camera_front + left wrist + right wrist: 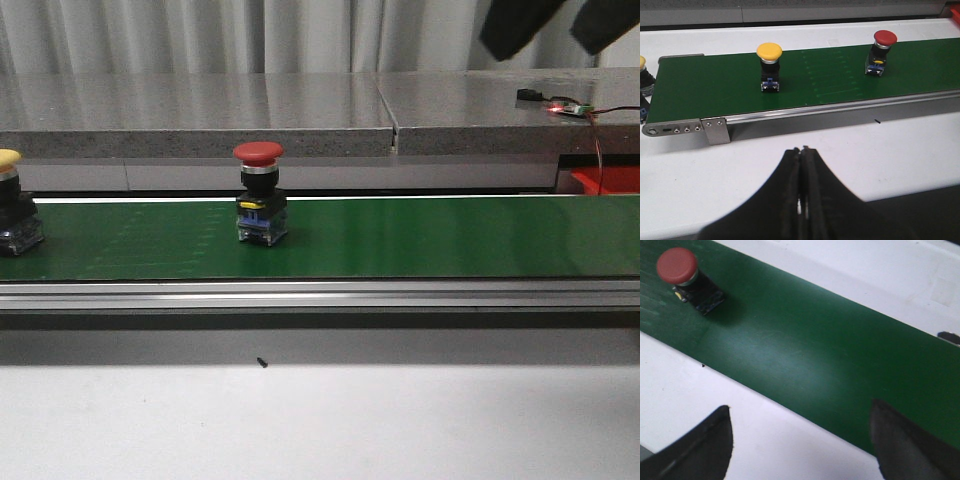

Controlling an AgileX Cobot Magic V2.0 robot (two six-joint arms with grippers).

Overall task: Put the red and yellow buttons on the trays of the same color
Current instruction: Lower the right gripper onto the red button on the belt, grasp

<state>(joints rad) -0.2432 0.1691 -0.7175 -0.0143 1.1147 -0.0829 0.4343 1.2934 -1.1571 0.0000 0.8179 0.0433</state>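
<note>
Nearest you lies a plain white tabletop, bare but for a tiny dark speck just short of the conveyor. In the left wrist view your left gripper hangs over this white surface with its two black fingers pressed together and nothing between them. In the right wrist view your right gripper hovers over the near edge of the belt with its dark fingers spread wide apart, holding nothing. Beyond the white surface a silver metal rail runs left to right, edging a long dark green conveyor belt. On the belt, left of centre, stands a red mushroom-headed push button on a black body with a yellow label and a clear blue base, upright. Well apart from it, at the far left edge of the front view, stands a yellow mushroom-headed push button of the same build, also upright on the belt. Past the belt's far side on the right, part of a bright red-orange plastic tray shows, well apart from both buttons. Farther still is a grey speckled stone ledge carrying a small circuit board with a lit red light and trailing wires, and behind that hang pale grey curtains.
</note>
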